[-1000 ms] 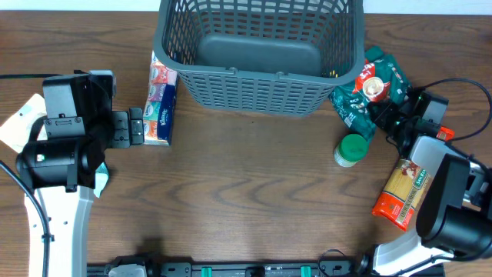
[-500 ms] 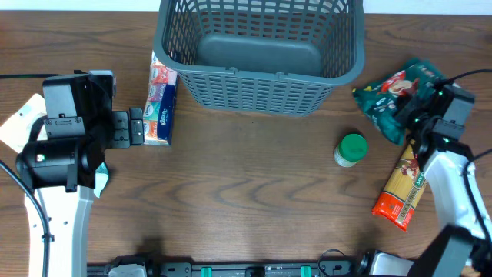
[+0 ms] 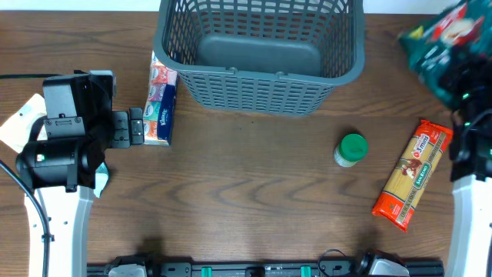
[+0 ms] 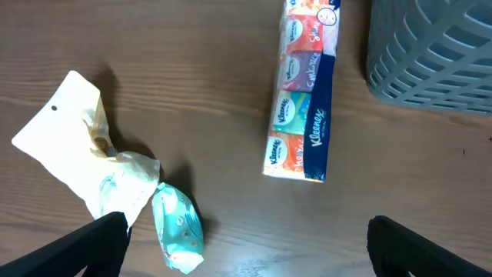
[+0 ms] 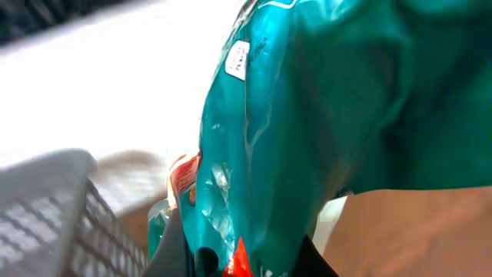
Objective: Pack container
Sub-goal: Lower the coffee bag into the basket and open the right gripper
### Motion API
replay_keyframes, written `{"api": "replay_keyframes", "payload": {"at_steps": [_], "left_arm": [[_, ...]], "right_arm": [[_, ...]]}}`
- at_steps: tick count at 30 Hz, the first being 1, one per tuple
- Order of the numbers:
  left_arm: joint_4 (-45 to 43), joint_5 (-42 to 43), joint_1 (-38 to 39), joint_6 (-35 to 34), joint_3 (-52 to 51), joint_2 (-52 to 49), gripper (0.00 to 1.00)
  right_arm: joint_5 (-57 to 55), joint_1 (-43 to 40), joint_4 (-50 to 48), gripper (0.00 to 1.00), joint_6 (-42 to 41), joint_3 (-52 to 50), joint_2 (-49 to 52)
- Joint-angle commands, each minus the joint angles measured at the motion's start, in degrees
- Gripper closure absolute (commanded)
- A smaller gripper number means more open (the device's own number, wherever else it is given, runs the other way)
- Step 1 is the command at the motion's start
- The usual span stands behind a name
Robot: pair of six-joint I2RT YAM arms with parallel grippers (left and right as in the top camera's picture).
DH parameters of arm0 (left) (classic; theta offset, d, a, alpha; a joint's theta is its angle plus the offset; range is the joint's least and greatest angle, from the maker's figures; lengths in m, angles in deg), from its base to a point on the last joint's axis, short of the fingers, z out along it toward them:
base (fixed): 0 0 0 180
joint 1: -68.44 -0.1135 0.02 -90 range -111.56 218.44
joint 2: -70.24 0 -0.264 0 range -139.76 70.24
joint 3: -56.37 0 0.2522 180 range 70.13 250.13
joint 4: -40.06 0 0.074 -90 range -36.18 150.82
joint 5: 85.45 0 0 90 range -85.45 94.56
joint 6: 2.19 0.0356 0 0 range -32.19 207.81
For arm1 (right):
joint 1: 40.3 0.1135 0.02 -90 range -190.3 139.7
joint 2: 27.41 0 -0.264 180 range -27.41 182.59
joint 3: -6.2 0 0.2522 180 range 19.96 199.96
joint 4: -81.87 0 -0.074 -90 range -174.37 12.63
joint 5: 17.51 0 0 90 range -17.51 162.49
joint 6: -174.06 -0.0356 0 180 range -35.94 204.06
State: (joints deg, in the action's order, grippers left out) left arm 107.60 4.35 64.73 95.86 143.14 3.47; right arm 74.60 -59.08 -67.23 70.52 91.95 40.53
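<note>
The large grey lattice basket (image 3: 261, 54) stands at the back middle of the table, its inside bare; a corner shows in the left wrist view (image 4: 430, 61) and the right wrist view (image 5: 46, 208). My right gripper (image 3: 461, 81) is shut on a dark green snack bag (image 3: 450, 38) and holds it high at the far right; the bag fills the right wrist view (image 5: 323, 123). My left gripper (image 3: 137, 127) is open beside a Kleenex tissue pack (image 3: 160, 100), also in the left wrist view (image 4: 304, 100). Its fingers (image 4: 246, 242) are wide apart.
A green-capped jar (image 3: 350, 149) and a pasta packet (image 3: 412, 173) lie right of centre. A small teal packet (image 4: 177, 227) and a cream crumpled bag (image 4: 77, 150) lie at the left near my left arm.
My right gripper has lifted the green snack bag off the table and carried it up and to the far right. The pasta packet has not moved. The left arm has not moved.
</note>
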Motion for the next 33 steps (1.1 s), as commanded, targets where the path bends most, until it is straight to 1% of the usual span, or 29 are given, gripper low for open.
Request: {"api": "replay_keyframes", "payload": {"at_steps": [1, 5, 9, 15, 20, 25, 33], "left_arm": [[0.2, 0.2, -0.2, 1.1, 1.3, -0.2, 0.01], [0.2, 0.2, -0.2, 1.1, 1.3, -0.2, 0.01], [0.2, 0.2, -0.2, 1.1, 1.3, -0.2, 0.01], [0.2, 0.2, -0.2, 1.1, 1.3, -0.2, 0.01], [1.0, 0.2, -0.2, 1.1, 1.2, -0.2, 0.01], [1.7, 0.2, -0.2, 1.1, 1.0, -0.2, 0.01], [1.7, 0.2, -0.2, 1.1, 1.0, -0.2, 0.02]], "right_arm": [[1.7, 3.6, -2.8, 0.99, 6.4, 7.7, -2.4], [9.1, 9.7, -3.9, 0.99, 13.3, 12.2, -1.2], [13.6, 17.3, -6.1, 0.99, 18.5, 14.2, 1.6], [14.7, 28.6, -9.8, 0.99, 28.3, 14.4, 7.7], [15.4, 33.2, -10.9, 0.99, 34.5, 14.4, 15.1], [19.4, 33.5, -10.7, 0.99, 34.5, 14.4, 22.4], [20.0, 33.5, -8.1, 0.99, 31.5, 14.4, 31.6]]}}
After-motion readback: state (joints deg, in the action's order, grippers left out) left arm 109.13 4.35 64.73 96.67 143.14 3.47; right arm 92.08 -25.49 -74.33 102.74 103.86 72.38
